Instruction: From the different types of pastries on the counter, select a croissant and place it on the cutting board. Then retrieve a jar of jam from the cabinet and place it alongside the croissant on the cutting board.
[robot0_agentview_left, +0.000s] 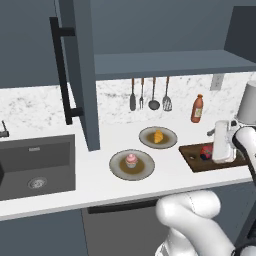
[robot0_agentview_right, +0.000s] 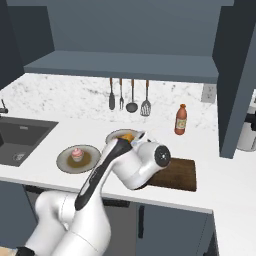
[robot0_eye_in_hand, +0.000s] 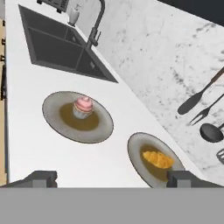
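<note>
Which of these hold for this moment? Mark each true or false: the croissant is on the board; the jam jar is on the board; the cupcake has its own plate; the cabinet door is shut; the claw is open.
1. The croissant is on the board. False: it lies on its plate, beside the board.
2. The jam jar is on the board. True.
3. The cupcake has its own plate. True.
4. The cabinet door is shut. False: it stands swung open over the counter.
5. The claw is open. True: its tips stand wide apart, holding nothing.
</note>
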